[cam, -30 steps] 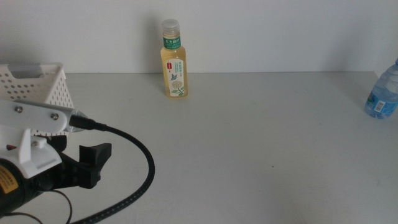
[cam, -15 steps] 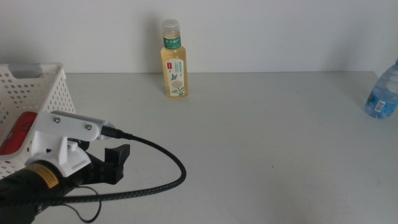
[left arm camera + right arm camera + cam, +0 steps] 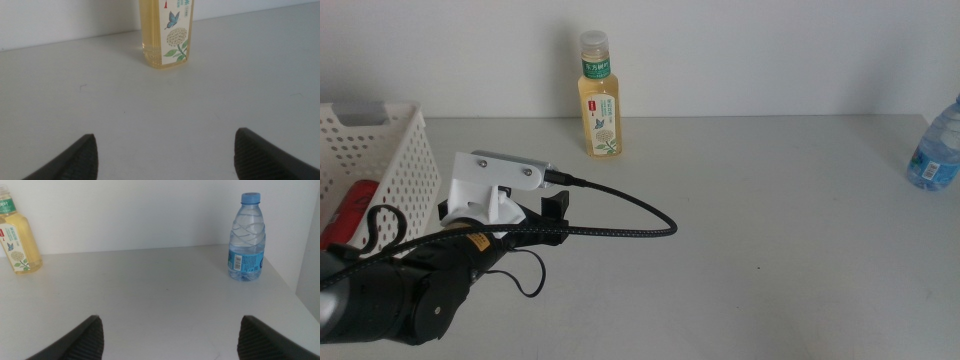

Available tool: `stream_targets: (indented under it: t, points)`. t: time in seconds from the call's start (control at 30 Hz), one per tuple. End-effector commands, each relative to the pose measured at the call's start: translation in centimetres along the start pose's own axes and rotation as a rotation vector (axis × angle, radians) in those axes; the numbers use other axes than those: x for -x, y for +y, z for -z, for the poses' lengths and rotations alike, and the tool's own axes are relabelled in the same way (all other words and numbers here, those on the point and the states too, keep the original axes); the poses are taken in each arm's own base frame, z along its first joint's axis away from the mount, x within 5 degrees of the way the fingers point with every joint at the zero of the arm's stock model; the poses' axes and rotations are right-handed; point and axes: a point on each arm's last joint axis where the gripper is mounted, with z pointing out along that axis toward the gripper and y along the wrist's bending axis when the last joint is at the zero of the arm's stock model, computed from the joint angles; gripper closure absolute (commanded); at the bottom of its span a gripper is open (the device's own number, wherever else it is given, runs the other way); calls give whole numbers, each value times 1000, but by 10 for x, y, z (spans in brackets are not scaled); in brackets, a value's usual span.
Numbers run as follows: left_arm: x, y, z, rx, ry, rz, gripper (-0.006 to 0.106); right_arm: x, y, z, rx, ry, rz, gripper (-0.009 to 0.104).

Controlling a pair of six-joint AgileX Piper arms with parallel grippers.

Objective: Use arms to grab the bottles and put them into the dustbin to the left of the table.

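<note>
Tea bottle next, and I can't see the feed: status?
Left gripper open, empty, facing tea bottle, clear path. Right gripper open, waiting. Can in dustbin; water bottle standing.

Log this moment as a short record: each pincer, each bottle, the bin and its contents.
left pincer: open, empty, aimed at the tea bottle
right pincer: open, empty, waiting, out of the middle view
tea bottle: upright by the back wall
water bottle: upright, near the table's right edge
bin: white, at the table's left
red can: lying in the bin
</note>
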Motion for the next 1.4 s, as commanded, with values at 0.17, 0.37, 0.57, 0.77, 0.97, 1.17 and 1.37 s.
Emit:
stream_targets:
  t: [0.17,0.37,0.57,0.77,0.97,1.17,1.37]
  points:
    - [31,-2,-2,7,-255,4,7,11,1,3,2,-107,24,20]
    - [32,-2,-2,5,-272,2,7,11,1,3,2,-107,24,20]
    - [43,-5,-6,-17,-306,-9,7,11,1,3,2,-107,24,20]
    - [66,-13,-29,-45,-297,-17,7,11,1,3,2,-107,24,20]
    - [94,-22,-64,-72,-252,-42,7,11,1,3,2,-107,24,20]
    - [108,-26,-92,-79,-289,-13,7,11,1,3,2,-107,24,20]
    - [111,-28,-116,-70,-284,11,7,11,1,3,2,-107,24,20]
